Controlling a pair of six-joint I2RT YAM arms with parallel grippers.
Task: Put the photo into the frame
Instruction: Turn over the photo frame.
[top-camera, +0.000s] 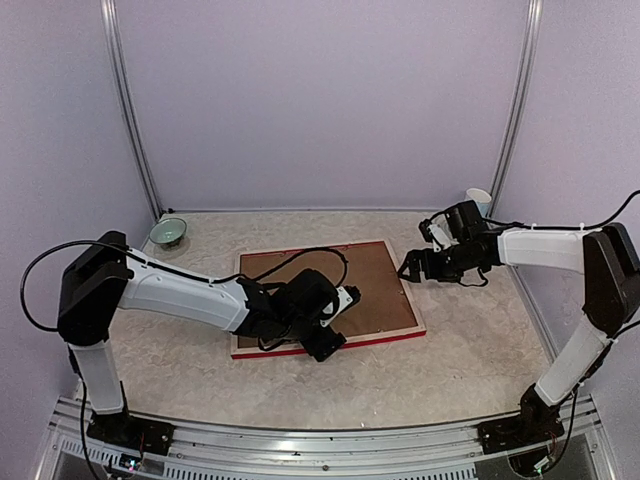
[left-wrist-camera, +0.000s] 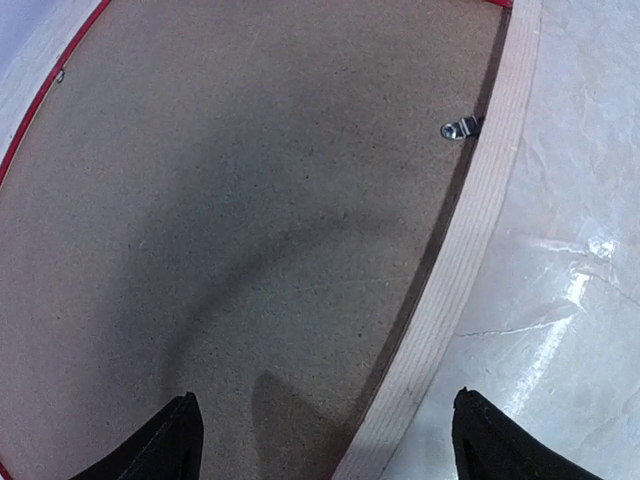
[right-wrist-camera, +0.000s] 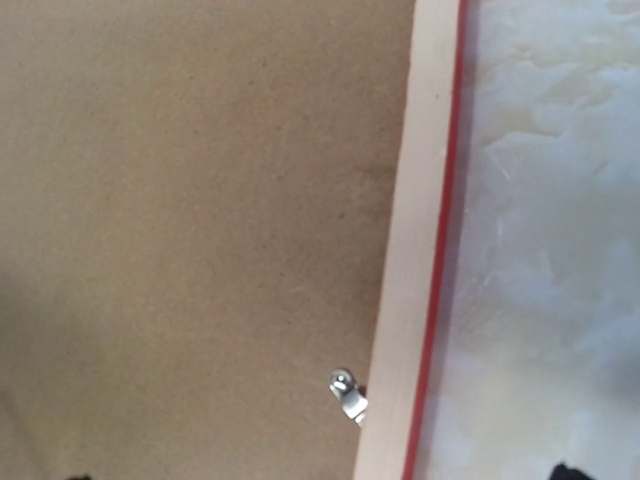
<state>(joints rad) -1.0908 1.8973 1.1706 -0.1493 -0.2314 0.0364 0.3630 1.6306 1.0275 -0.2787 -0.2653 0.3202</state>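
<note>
Frame (left-wrist-camera: 480, 230) lay face-down, tabletop (top-camera: 480, 350) centre, board (left-wrist-camera: 250, 200) inside. L gripper (left-wrist-camera: 325, 440) gaped over its near edge; R gripper (top-camera: 408, 268) gaped over right edge.

Two robot arms are counted: one left arm (top-camera: 180, 290) and one right arm (top-camera: 545, 245). Two grippers are carried by them, the left gripper (top-camera: 325, 348) and the right gripper (top-camera: 408, 268). One frame (top-camera: 412, 305) is seen on the one table (top-camera: 470, 360), and one brown backing board (top-camera: 370, 280) is set within it. One small bowl (top-camera: 168, 232) is found at the far left and one paper cup (top-camera: 479, 199) at the far right. Two metal clips are shown in the left wrist view and one clip (right-wrist-camera: 347, 393) in the right wrist view; whether three clips or two are thus shown cannot be told.
</note>
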